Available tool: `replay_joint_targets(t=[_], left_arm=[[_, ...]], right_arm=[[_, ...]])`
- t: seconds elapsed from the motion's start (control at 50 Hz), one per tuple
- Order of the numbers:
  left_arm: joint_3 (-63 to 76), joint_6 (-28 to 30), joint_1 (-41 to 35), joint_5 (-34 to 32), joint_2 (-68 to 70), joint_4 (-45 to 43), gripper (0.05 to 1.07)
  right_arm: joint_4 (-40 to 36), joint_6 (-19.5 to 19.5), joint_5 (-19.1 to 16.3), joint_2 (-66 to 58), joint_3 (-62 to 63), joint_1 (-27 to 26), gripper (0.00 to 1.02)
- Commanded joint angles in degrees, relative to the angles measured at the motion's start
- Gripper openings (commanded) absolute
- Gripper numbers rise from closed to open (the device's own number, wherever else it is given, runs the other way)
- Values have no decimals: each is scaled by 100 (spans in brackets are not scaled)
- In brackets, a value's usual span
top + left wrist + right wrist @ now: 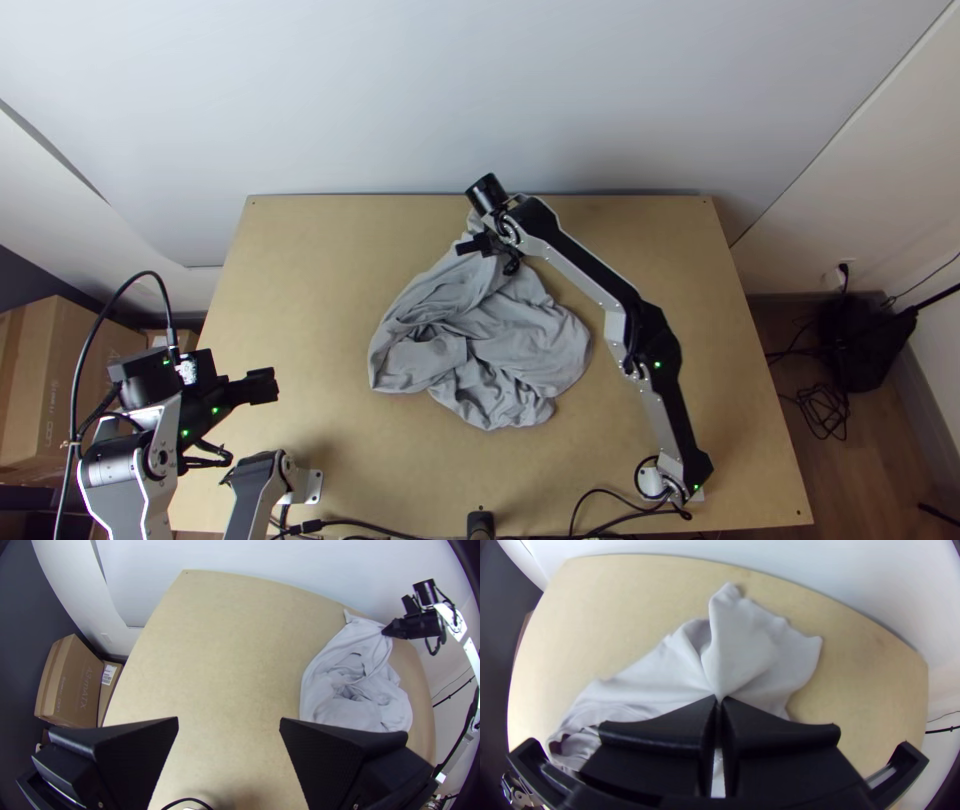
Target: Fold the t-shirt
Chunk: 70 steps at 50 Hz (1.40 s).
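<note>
Where the grey t-shirt (520,325) lies bunched on the light wooden table (310,300), near the middle from side to side, its narrow end points to the far edge, toward the pale wall (500,100). In the top view its long axis runs roughly from that edge back toward the near one, the cloth fanning out into a broad, rumpled end nearer the arms' bases. Which part of the garment forms either end, I cannot tell.

At the narrow end, the right gripper (474,245) has its jaws pressed together on a gathered pinch of the t-shirt. The left gripper (266,386) is well apart from the cloth, near the table's left side; the left wrist view has its jaws spread wide, with nothing between them.

Seen from above, the right arm (585,265) covers part of the narrow end. The right wrist view shows more there: beyond the pinch, the cloth stands out in a rounded peak, with a blunt corner beside it, and creases converge on the fingertips (712,702). Those same black fingers block part of the broad end, whose whole near outline is plain from above. From the side, the left wrist view looks into a deep, shadowed hollow among the folds and shows the cloth tapering up to the right gripper.
</note>
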State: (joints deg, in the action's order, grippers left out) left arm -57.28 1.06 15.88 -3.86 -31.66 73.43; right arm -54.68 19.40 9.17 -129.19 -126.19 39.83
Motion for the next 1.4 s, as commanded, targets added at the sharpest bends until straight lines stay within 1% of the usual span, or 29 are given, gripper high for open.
replay_joint_targets(t=[0.0,0.18,0.22,0.24,0.34,0.36,0.42,0.48,0.52,0.72,0.78,1.22,1.38], left_arm=[[-29,-97,47,-80,-77,-83,103],[41,-211,12,-115,-77,-162,103],[32,-229,12,-124,-68,-162,103],[24,-238,20,-124,-60,-162,103],[32,-238,20,-124,28,-145,103],[32,-238,20,-124,37,-127,103],[15,-229,29,-115,63,-92,103],[-20,-211,38,-115,81,-48,103],[-47,-194,38,-115,81,-39,103],[-196,-150,47,-106,-16,-39,103],[-223,-150,47,-106,-42,-48,103],[-267,-141,64,-89,-51,-74,103],[-258,-132,100,-71,-24,-74,103]], right_arm=[[-70,-59,59,482,332,-72,2],[-70,-59,59,552,657,-90,3],[-70,-59,15,535,719,-90,3],[-70,-59,-3,526,745,-90,5],[-61,-50,-284,456,851,-116,26],[-61,-33,-310,429,851,-125,29],[-8,-33,-372,368,842,-134,30],[18,-24,-372,297,780,-151,35],[10,-15,-381,236,728,-160,37],[10,38,-372,104,604,-230,37],[-52,126,-372,104,604,-257,37],[-316,240,-381,218,604,-230,37],[-518,293,-372,271,587,-178,37]])
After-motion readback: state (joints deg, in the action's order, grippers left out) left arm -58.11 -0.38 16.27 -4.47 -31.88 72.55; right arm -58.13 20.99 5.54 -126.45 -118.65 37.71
